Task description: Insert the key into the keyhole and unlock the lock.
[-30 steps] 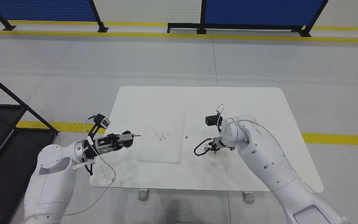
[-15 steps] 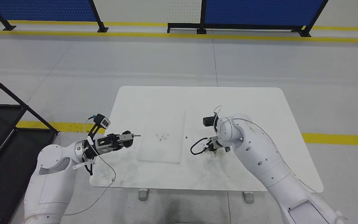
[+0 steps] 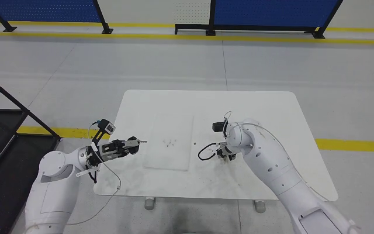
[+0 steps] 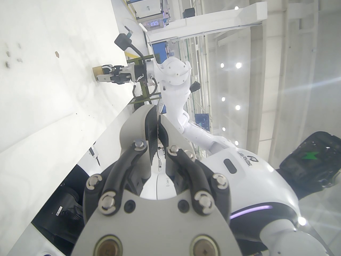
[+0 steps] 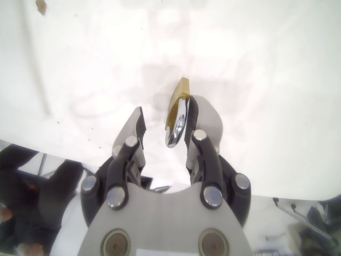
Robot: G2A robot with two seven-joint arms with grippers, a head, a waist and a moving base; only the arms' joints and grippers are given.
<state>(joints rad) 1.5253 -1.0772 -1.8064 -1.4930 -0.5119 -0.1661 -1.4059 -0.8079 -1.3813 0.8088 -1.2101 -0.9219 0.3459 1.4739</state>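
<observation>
On the white table's right half, your right gripper stands open around the brass padlock, one finger touching it, while your left gripper, well apart, pinches the key tightly.

Brass lock, chrome shackle: is seen set against one side of the parted right claw, on white tabletop.
</observation>
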